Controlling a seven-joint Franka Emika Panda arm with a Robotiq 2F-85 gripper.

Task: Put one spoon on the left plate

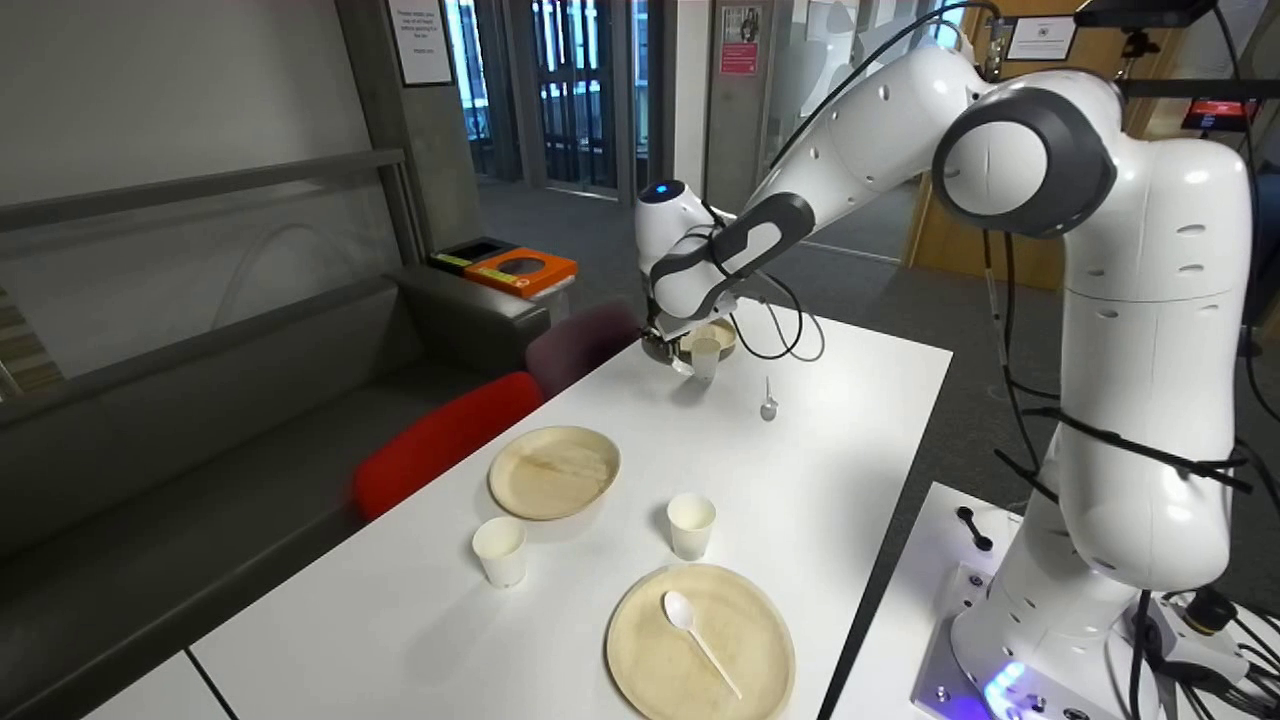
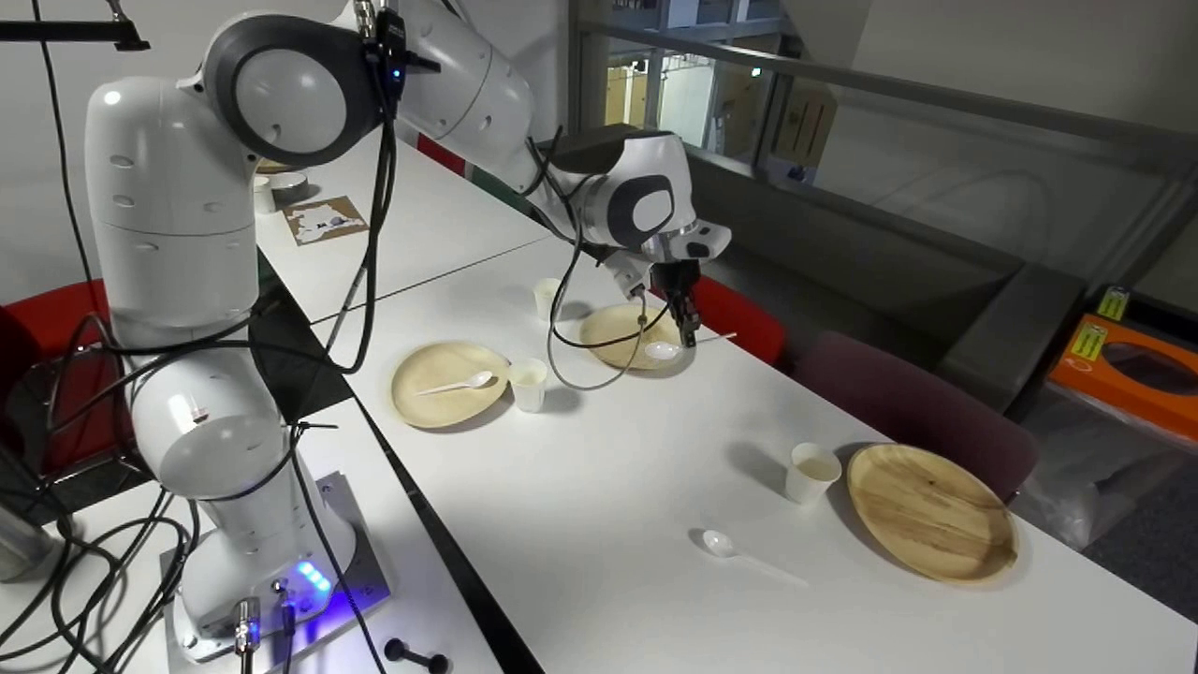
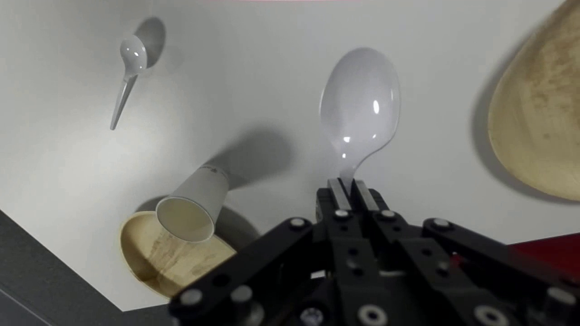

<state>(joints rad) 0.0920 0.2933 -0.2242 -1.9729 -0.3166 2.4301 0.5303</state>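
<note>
My gripper is shut on a white spoon at its neck; the gripper shows in the wrist view, where the spoon's bowl points forward. In the exterior views the gripper hangs above the table near its far-side edge. The left plate, round and beige with a raised rim, lies near the red chair; it shows at right in the wrist view and partly behind the gripper in an exterior view. A second spoon lies on the table, upper left in the wrist view.
A larger flat plate holds another white spoon. A paper cup stands beside it, and another cup stands near the left plate. A third cup stands beside a tan bowl. A red chair adjoins the table.
</note>
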